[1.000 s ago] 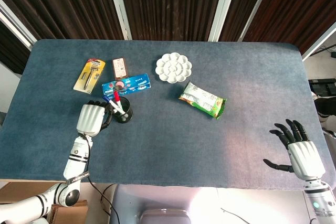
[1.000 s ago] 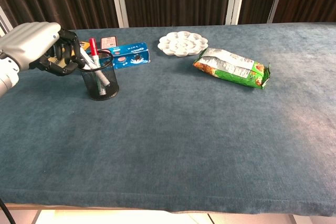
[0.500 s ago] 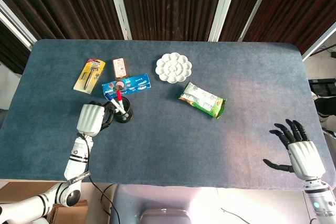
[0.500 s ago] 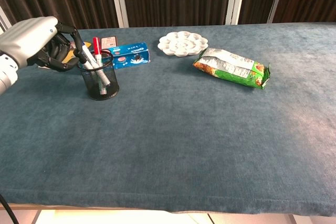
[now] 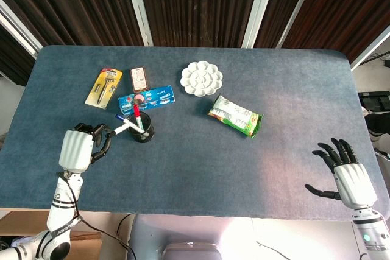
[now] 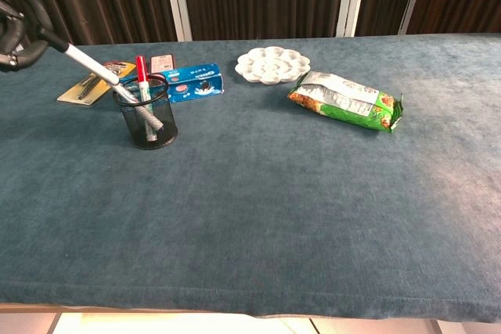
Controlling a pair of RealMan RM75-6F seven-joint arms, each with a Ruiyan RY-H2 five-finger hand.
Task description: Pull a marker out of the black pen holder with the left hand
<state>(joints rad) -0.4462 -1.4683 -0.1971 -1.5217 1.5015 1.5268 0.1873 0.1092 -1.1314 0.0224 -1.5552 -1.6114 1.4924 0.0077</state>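
Note:
The black mesh pen holder (image 5: 144, 131) (image 6: 149, 120) stands on the left part of the blue table (image 5: 201, 162). A red-capped marker (image 5: 136, 115) (image 6: 142, 77) stands upright in it. My left hand (image 5: 79, 148) (image 6: 19, 24) is left of the holder and raised. It pinches the upper end of a white marker (image 5: 123, 128) (image 6: 90, 66). That marker slants down to the right, and its lower end is still at the holder's rim. My right hand (image 5: 346, 173) hovers at the table's near right edge with its fingers spread and nothing in them.
Behind the holder lie a blue Oreo cookie box (image 5: 147, 97) (image 6: 196, 82), a yellow razor pack (image 5: 103, 87) (image 6: 94, 87) and a small card (image 5: 139, 78). A white palette (image 5: 201, 78) (image 6: 272, 64) and a green snack bag (image 5: 235, 115) (image 6: 344, 100) lie toward the middle.
My left hand has moved left and up from the holder, drawing the white marker out at a slant. The right hand has not moved.

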